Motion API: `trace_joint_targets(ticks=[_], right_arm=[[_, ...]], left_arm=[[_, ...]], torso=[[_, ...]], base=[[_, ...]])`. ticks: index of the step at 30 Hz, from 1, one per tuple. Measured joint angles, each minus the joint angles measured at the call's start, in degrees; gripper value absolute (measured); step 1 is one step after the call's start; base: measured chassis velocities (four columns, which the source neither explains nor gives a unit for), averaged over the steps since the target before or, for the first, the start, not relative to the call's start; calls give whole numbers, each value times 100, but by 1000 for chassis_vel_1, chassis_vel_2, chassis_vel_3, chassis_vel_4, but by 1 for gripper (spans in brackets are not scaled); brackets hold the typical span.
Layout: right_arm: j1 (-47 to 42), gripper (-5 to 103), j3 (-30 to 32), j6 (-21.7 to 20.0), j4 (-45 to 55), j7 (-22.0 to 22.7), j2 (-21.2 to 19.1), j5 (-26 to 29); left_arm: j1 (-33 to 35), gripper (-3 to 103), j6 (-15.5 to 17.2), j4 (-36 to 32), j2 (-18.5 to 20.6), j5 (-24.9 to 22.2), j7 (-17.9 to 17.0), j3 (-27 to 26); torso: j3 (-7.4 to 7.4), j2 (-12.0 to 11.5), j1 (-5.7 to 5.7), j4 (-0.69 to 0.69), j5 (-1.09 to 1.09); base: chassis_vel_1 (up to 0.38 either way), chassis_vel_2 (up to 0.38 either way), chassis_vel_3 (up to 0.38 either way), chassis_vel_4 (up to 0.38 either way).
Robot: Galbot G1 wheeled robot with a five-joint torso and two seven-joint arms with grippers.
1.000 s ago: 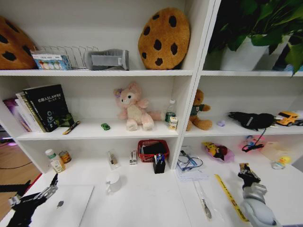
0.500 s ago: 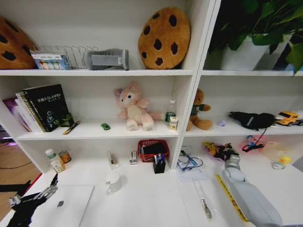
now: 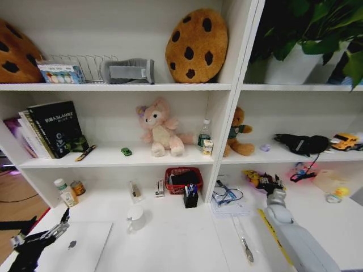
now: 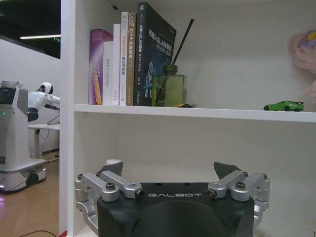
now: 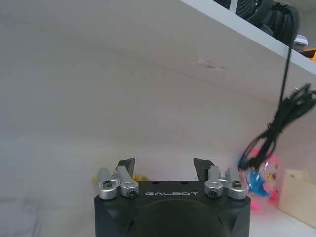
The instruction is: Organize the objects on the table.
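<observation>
- Head view first: my right gripper (image 3: 267, 182) has pushed further in under the shelf than it was a second ago, and now sits low in the alcove to the right of the red basket (image 3: 182, 179), just beside a yellow and pink toy (image 3: 256, 180).
- I read that as the reach closing on something in that alcove; nothing is lifted yet, so the tidying on this side is barely begun.
- From its own wrist camera the right jaws stand apart with nothing between them, and a black cable (image 5: 281, 113) hangs nearby.
- My left gripper (image 3: 41, 235) has not moved; it is parked well left of the red basket, at the left edge of the silver laptop (image 3: 79, 246), jaws spread and empty in its wrist camera.
- Green toy car (image 3: 126, 151) sits on the shelf above the red basket, left of the pink plush (image 3: 159, 131).
- Pens stand in a black holder (image 3: 191, 196) touching the basket's right front; I cannot tell which is the blue pen.
- Table (image 3: 181, 238) edges and the laptop's near side are cut off.
- What the right gripper is aiming at is hidden behind its own fingers.
</observation>
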Motion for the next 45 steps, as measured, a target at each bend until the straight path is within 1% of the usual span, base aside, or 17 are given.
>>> trace_joint_targets(ticks=[1,2,3,5,6,8,9,11,12,15,16,17,19,20,24,27,45], right_arm=[[0,63,0,0,0,0,0,0],[-539,74,164,10,481,-31,9,-2],[-539,74,164,10,481,-31,9,-2],[-1415,85,533,250,1418,-269,58,-39],[-1415,85,533,250,1418,-269,58,-39],[-1975,96,788,410,2020,-451,126,-40],[-1975,96,788,410,2020,-451,126,-40],[-2665,99,1129,643,2591,-629,334,-172],[-2665,99,1129,643,2591,-629,334,-172],[-3232,100,1379,851,3005,-765,548,-236],[-3440,100,1467,956,3151,-825,628,-254],[-3799,100,1613,1210,3366,-941,750,-299],[-3929,100,1667,1329,3429,-976,786,-321],[-4191,100,1776,1630,3532,-1047,839,-378],[-4339,100,1870,1887,3572,-1105,836,-457],[-4334,100,1900,1865,3572,-1126,793,-506],[-4266,100,1882,1784,3519,-1123,769,-510]], left_arm=[[0,100,0,0,0,0,0,0],[-1,100,0,0,1,0,1,0],[-1,100,0,0,1,0,1,0],[0,100,0,0,0,0,1,0],[0,100,0,0,0,0,1,0],[0,100,0,0,0,0,0,0],[0,100,0,0,0,0,0,0],[-1,100,0,0,1,0,2,0],[-1,100,0,0,1,0,2,0],[0,100,0,0,0,0,1,0],[-1,100,0,0,0,0,0,0],[0,100,0,0,1,0,1,0],[0,100,0,0,0,0,0,0],[0,100,0,0,0,0,0,0],[0,100,0,0,0,0,0,0],[0,100,0,0,0,0,0,0],[0,100,0,0,0,0,0,0]], torso=[[0,0,0,0,0],[0,0,0,-5,3],[0,0,0,-5,3],[-1,1,-1,0,-1],[-1,1,-1,0,-1],[0,1,-1,1,-1],[0,1,-1,1,-1],[0,1,-1,1,-1],[0,1,-1,1,-1],[0,1,-1,0,0],[0,1,-1,0,0],[0,1,-1,0,-1],[0,1,-1,0,-1],[0,1,-1,-1,-1],[0,1,-1,-1,0],[1,1,0,2,1],[1,-1,1,0,1]], base=[[0,0,0,0],[0,0,0,0],[0,0,0,0],[0,0,0,0],[0,0,0,0],[0,0,0,0],[0,0,0,0],[0,0,0,0],[0,0,0,0],[0,0,0,0],[0,0,0,0],[0,0,0,0],[0,0,0,0],[0,0,0,0],[0,0,0,0],[0,0,0,0],[0,0,0,0]])
